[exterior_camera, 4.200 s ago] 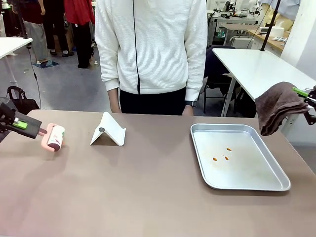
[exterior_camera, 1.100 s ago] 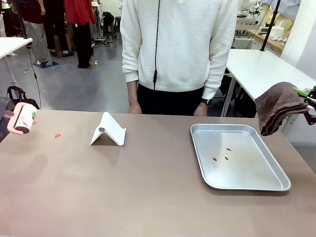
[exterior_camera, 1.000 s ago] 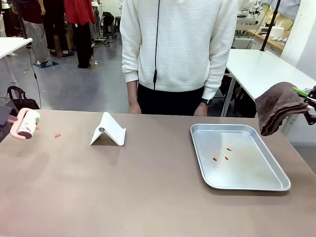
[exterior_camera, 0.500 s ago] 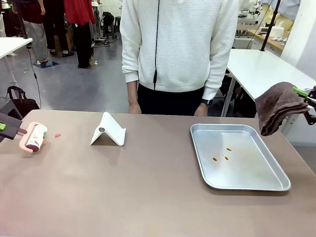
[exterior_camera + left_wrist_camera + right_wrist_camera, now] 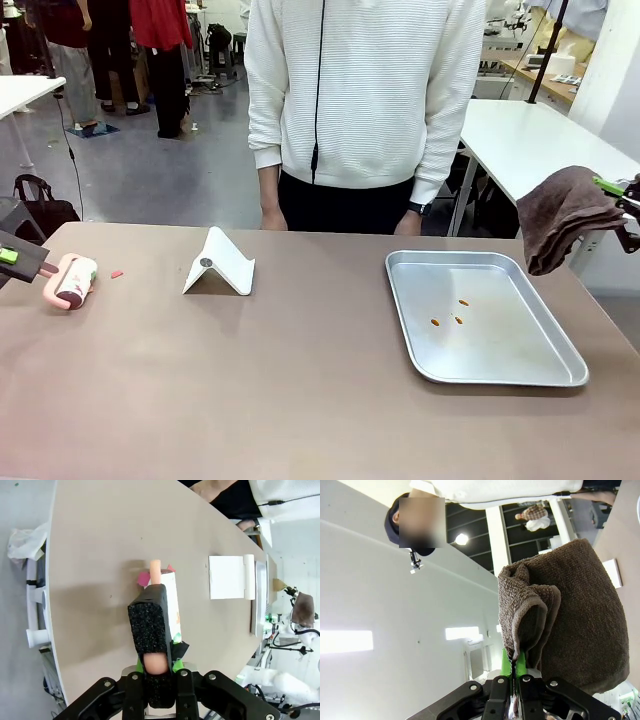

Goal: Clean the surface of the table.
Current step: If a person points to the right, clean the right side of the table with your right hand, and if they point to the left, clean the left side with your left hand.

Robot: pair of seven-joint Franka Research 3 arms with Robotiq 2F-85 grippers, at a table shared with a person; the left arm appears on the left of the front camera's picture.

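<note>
Left tool point(image 5: 158, 667): closed on the black foam handle of a pink lint roller point(image 5: 72, 281), at the far-left edge of the front view.
Lint roller: low over the left end of the surface, handle pointing off that edge; contact with the surface cannot be told.
Pink scrap point(image 5: 117, 273): lies on the surface just right of the roller.
Surface point(image 5: 300, 390): wide taupe-brown top spanning the whole front view, bare across its near half.
White stand point(image 5: 220, 264): folded like a tent, upright left of centre, near the far edge.
Person point(image 5: 365, 100): in a white top, stands at the far side behind the middle, both hands down by the edge.
Tray point(image 5: 530, 345): silver, flat on the right half of the surface; a few orange bits point(image 5: 458, 319) lie near its centre.
Towel point(image 5: 560, 215): brown, folded, hangs in the air beyond the right edge, above tray level.
Right tool point(image 5: 514, 671): clamped on a fold of the towel, green pads pressed together around it.
</note>
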